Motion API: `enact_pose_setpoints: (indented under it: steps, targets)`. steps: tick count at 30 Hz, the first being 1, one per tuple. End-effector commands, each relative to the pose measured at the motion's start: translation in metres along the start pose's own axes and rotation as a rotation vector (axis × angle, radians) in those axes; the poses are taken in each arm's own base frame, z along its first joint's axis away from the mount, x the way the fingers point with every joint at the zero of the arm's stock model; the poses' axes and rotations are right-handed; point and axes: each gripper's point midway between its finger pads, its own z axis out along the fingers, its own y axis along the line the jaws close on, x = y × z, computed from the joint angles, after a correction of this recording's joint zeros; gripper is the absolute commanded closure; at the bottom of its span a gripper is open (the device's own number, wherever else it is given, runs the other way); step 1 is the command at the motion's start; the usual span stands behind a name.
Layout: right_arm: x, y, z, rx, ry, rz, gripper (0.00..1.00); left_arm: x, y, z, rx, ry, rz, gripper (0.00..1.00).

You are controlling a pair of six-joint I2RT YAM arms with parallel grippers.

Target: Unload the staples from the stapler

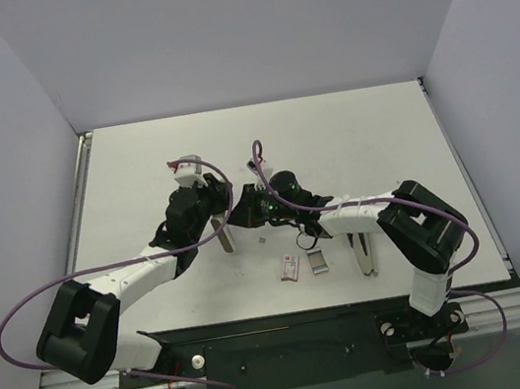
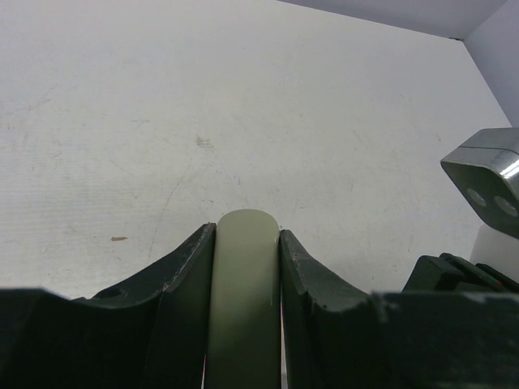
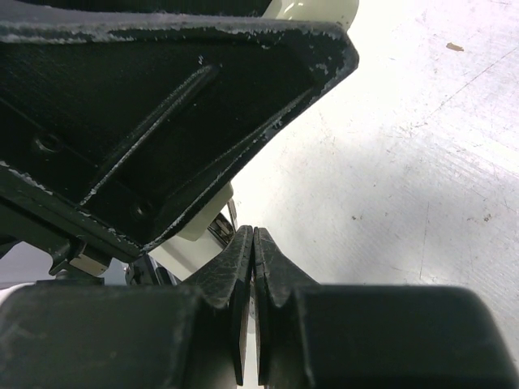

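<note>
In the left wrist view an olive-grey rounded bar (image 2: pixel 246 275) stands between my left gripper's (image 2: pixel 247 231) fingers, which are shut on it. From above, the left gripper (image 1: pixel 215 212) is at the table's middle. A slim silver-grey stapler (image 1: pixel 225 235) sticks out from under it toward the near edge. I cannot tell whether the bar belongs to the stapler. My right gripper (image 1: pixel 247 208) is just to the right, tips almost touching the left hand. In its own view the right gripper (image 3: pixel 254 231) is shut, pads together, under the left hand's black body (image 3: pixel 154 105). No staples are visible.
Near the front edge lie a small white-and-dark piece (image 1: pixel 288 268), a small grey block (image 1: pixel 318 261) and a slim silver piece (image 1: pixel 366 259) beside the right forearm. A shiny metal block with two holes (image 2: pixel 491 174) shows at the right of the left wrist view. Walls stand on three sides.
</note>
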Motion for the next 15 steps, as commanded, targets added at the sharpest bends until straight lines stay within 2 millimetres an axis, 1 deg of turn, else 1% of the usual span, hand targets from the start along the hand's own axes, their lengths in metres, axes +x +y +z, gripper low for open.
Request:
enact_pose_setpoints:
  steps: [1,2,3,6,8,9,11,14,15]
  targets:
    - [0.001,0.099,-0.010,-0.318,0.058,-0.080,1.00,-0.052,-0.029,0.003,0.083,-0.182,-0.057,1.00]
    - [0.000,0.099,-0.011,-0.314,0.055,-0.086,1.00,-0.050,-0.028,0.002,0.082,-0.180,-0.056,1.00]
    - [-0.001,0.098,-0.015,-0.312,0.053,-0.094,1.00,-0.055,-0.031,-0.002,0.091,-0.194,-0.066,1.00]
    - [-0.010,0.088,-0.023,-0.287,0.031,-0.088,1.00,-0.058,-0.033,-0.011,0.105,-0.198,-0.083,1.00]
    - [-0.015,0.083,-0.029,-0.273,0.015,-0.085,1.00,-0.063,-0.038,-0.018,0.129,-0.204,-0.097,1.00]
    - [-0.014,0.079,-0.032,-0.261,0.014,-0.084,1.00,-0.068,-0.042,-0.022,0.150,-0.209,-0.103,1.00]
    - [-0.015,0.074,-0.036,-0.235,0.004,-0.097,1.00,-0.070,-0.047,-0.027,0.181,-0.200,-0.119,1.00]
    - [-0.014,0.072,-0.043,-0.208,-0.004,-0.118,1.00,-0.071,-0.056,-0.035,0.228,-0.185,-0.146,1.00]
    - [-0.013,0.070,-0.045,-0.199,-0.003,-0.120,1.00,-0.074,-0.059,-0.039,0.240,-0.192,-0.153,1.00]
